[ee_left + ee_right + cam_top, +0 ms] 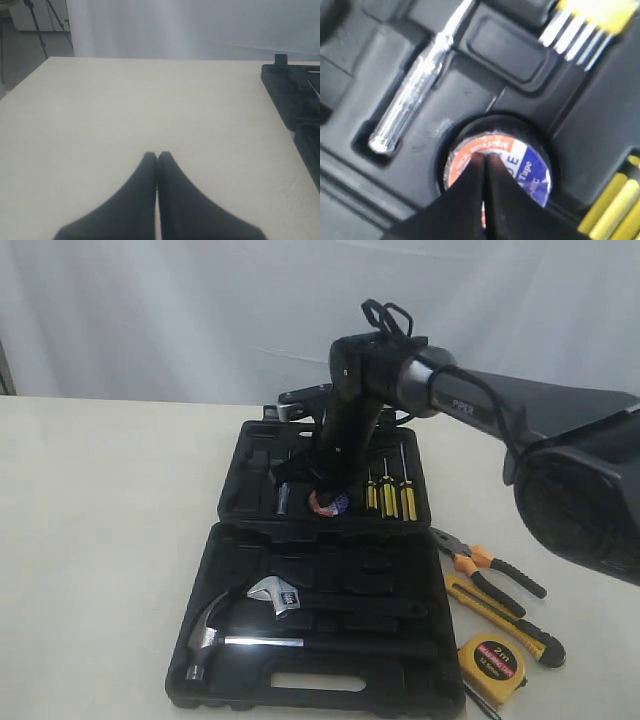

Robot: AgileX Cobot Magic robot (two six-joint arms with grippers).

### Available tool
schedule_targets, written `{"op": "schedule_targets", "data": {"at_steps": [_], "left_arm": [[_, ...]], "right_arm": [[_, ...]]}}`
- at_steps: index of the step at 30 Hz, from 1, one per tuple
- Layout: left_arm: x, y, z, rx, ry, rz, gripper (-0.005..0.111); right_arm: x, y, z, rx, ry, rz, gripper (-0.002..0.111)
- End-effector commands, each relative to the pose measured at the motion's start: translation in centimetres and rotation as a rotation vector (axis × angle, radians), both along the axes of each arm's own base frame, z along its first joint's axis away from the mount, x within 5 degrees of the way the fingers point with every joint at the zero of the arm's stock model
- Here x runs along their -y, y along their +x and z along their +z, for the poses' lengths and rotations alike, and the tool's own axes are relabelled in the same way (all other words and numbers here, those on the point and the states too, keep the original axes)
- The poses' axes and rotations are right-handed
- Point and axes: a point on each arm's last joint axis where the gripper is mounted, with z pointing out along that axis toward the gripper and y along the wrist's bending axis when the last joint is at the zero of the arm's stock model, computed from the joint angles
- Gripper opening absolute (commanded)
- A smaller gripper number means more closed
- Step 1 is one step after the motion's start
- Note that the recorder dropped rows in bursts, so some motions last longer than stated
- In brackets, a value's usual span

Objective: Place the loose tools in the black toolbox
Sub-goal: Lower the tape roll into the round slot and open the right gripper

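Tape roll seated in its round recess, toolbox upper half, frame centre. Right claw sits over it, closed, gripping nothing. Left claw closed, empty. Remaining: pliers, knife, tape measure, on surface lower right.

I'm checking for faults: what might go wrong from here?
The right gripper hangs shut over the small dark tape roll in its round recess; if the tips catch its core, lifting may drag it out. The orange-and-black-handled pliers, yellow-and-black utility knife and yellow tape measure lie crowded beside the black toolbox; grasping one may nudge another.
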Motion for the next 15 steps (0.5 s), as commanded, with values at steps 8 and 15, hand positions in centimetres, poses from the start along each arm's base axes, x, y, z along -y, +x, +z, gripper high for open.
{"op": "schedule_targets", "data": {"at_steps": [8,15], "left_arm": [[0.0,0.0,0.0,0.005,-0.005,-0.003,0.0],[0.0,0.0,0.0,0.005,-0.005,-0.003,0.0]], "right_arm": [[0.2,0.1,0.9,0.032,0.002,0.01,-0.001],[0.1,0.4,2.8,0.071,0.001,0.018,-0.001]]}}
